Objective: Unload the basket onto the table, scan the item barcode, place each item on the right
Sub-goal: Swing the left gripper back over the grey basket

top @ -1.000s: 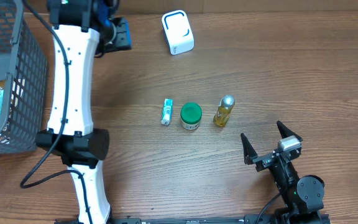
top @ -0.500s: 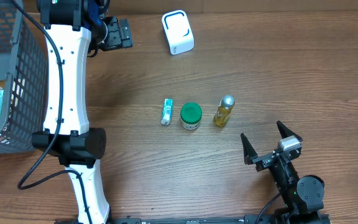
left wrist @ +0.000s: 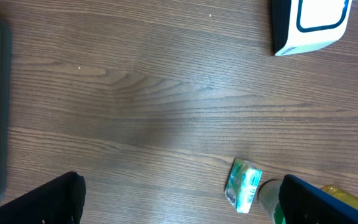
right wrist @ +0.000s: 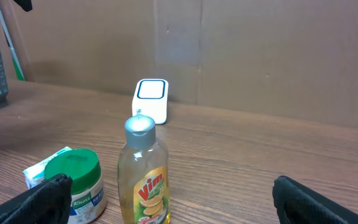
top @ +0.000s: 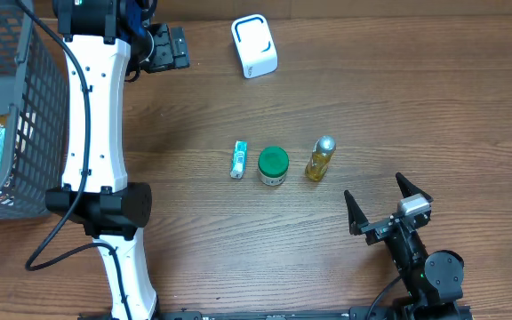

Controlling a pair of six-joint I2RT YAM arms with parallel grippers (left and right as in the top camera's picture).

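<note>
Vim bottle (right wrist: 143, 177) upright (long axis vertical)

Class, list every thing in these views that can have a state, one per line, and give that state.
Vim bottle: upright, cap on.
green-lidded jar: upright, lid on.
teal packet: lying flat.
white scanner: set down, nothing touching it.
basket: holding packaged goods.
left gripper: open, empty.
right gripper: open, empty.
</note>
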